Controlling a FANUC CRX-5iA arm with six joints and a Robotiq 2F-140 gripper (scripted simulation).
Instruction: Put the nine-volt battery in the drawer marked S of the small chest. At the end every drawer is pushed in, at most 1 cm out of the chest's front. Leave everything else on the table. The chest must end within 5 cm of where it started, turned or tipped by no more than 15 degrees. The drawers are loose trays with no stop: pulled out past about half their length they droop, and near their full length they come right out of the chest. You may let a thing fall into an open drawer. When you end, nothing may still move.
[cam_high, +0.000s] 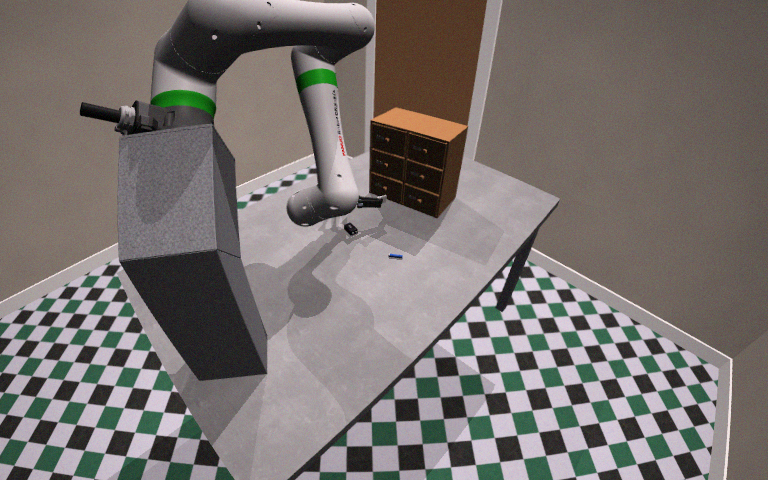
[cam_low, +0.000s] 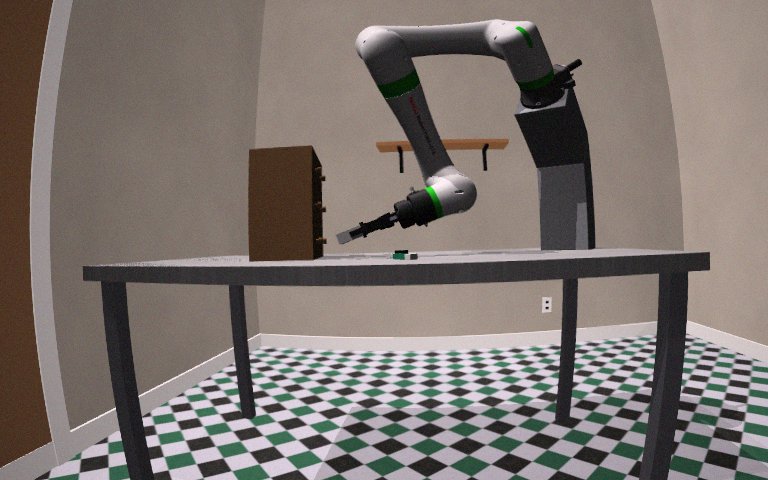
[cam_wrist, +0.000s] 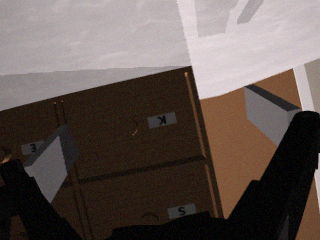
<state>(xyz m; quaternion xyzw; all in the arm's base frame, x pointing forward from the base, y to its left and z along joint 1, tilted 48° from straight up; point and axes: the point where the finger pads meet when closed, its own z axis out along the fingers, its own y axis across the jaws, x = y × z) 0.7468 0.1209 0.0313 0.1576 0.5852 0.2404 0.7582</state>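
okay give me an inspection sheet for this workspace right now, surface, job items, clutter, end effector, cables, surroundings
Surface: grey table, also bearing the arm's grey pedestal.
Job's things: small chest at the far end, all six drawers look pushed in; label S visible in the wrist view, with K above it; dark nine-volt battery lying on the table in front of the chest.
Clutter: small blue item lying apart from the battery.
End effector: the gripper is open, empty, low, pointing at the chest front, short of touching it.
Cables: nothing seen.
Surroundings: checkered floor, brown door, wall shelf, wall outlet.
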